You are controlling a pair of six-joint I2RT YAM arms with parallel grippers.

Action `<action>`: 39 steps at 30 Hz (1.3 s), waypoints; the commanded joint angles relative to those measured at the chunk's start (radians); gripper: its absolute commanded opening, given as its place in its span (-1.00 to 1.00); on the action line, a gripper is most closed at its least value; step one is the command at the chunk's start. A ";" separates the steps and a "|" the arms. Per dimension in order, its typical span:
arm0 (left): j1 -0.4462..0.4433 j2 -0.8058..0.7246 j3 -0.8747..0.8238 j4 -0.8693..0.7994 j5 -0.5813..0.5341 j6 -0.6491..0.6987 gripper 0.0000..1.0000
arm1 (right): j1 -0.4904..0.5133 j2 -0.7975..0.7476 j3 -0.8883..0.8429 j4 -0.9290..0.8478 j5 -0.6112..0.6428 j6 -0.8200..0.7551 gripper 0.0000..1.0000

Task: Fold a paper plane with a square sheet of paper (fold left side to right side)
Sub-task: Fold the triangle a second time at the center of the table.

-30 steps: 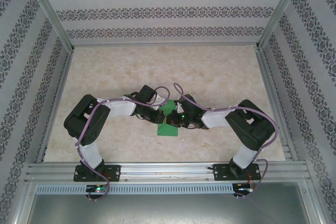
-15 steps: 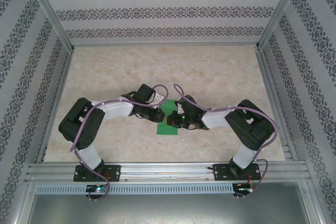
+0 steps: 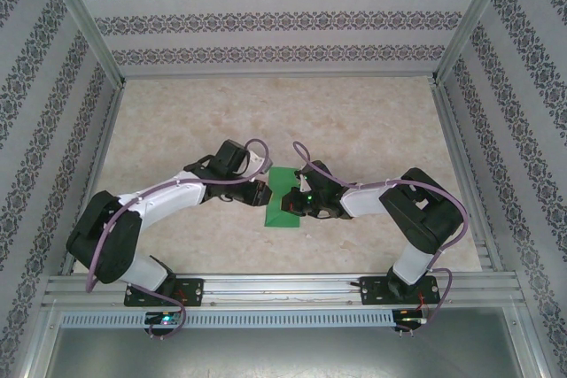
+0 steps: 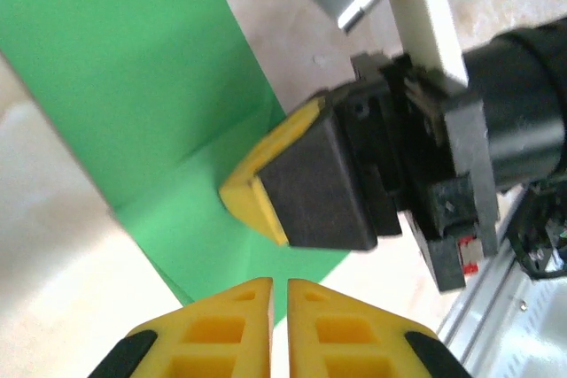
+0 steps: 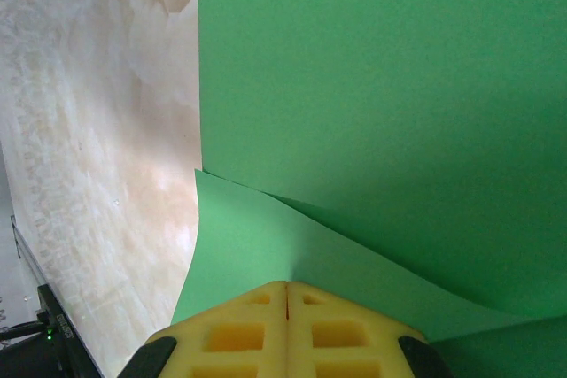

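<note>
The left gripper (image 3: 263, 192) comes in from the left with its two yellow fingers (image 4: 221, 320) drawn almost together, only a thin slit between them and nothing in it. Just past their tips, to the right, lies the square sheet of paper (image 3: 283, 217), flat on the pale marbled table (image 3: 354, 121).

The paper (image 4: 124, 59) is plain bright green and matte. A crease runs across it, and in the right wrist view one layer (image 5: 266, 245) lies over another, its edge slanting away to the right and standing a little proud of the sheet beneath.

On the right, the right gripper (image 3: 290, 206) has its two fingers (image 5: 230, 334) pressed tightly together with only a seam showing between them. Their tips sit on the paper at the fold. From the left wrist camera one of these fingers (image 4: 301, 185), yellow-edged with a dark face, touches the green surface.

In count: one sheet, two grippers, two fingers each.

From above, both grippers cover the middle of the sheet, so its full outline is hard to make out. Whether a layer of paper is caught between the right fingers cannot be told.
</note>
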 commanded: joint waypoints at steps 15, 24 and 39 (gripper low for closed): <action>-0.026 0.081 -0.108 0.193 0.193 -0.214 -0.93 | -0.002 0.030 -0.015 -0.018 0.021 0.005 -1.00; -0.029 0.138 -0.121 0.235 0.147 -0.222 -0.97 | 0.000 0.033 -0.012 -0.019 0.017 0.000 -1.00; -0.029 0.201 -0.134 0.227 0.107 -0.204 -0.97 | -0.004 0.033 -0.012 -0.026 0.012 -0.007 -1.00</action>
